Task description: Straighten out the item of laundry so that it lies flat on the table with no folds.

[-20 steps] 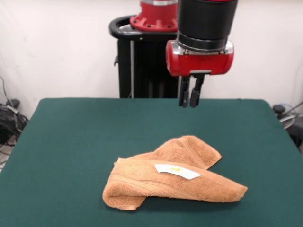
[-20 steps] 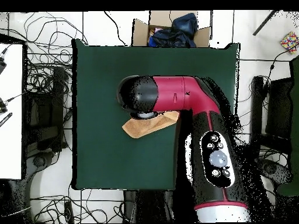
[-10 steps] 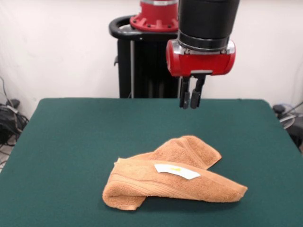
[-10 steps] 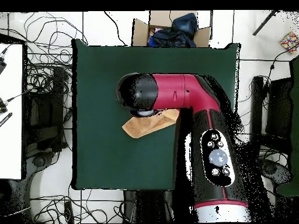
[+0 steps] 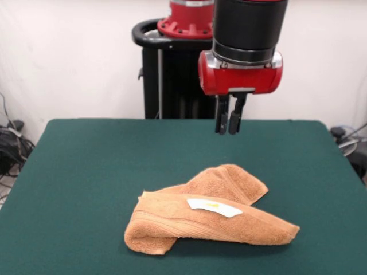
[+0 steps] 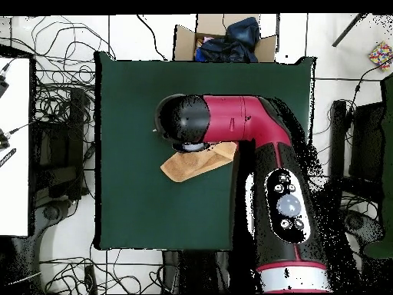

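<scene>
The item of laundry (image 5: 206, 216), an orange-tan terry towel, lies crumpled and folded over itself near the front of the dark green table (image 5: 86, 172), its white care label (image 5: 214, 207) facing up. My gripper (image 5: 228, 130) hangs well above the table, over the towel, with its two black fingers close together and nothing between them. In the overhead view the arm covers most of the towel (image 6: 188, 164); only its lower edge shows on the table (image 6: 130, 100). The gripper itself is hidden there under the arm's black head.
A cardboard box (image 6: 222, 40) with dark clothes sits just past the table's far edge in the overhead view. Cables (image 6: 57, 84) sprawl on the floor beside the table, and a white desk (image 6: 14, 146) stands at the left.
The gripper has drifted slightly left and a touch lower in the front view. The towel has not moved.
</scene>
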Controlling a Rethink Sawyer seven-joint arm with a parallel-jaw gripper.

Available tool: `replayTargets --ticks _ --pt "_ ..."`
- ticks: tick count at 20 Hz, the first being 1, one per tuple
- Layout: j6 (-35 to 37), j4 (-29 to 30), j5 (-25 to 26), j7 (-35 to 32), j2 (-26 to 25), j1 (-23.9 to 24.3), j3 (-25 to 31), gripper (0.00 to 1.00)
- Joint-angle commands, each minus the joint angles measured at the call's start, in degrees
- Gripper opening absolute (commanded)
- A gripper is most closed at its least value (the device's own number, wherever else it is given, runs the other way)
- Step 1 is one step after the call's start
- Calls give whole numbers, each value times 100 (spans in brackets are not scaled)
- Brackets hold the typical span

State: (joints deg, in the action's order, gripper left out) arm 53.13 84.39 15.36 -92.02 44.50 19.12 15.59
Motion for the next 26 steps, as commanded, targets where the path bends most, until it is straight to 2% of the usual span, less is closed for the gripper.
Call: replayTargets --ticks 1,20,26 --pt "-188 60 51 -153 -209 19 179 0" --pt "-279 113 47 -280 -176 -34 140 0" --pt "-769 172 -94 -451 -228 5 249 0"
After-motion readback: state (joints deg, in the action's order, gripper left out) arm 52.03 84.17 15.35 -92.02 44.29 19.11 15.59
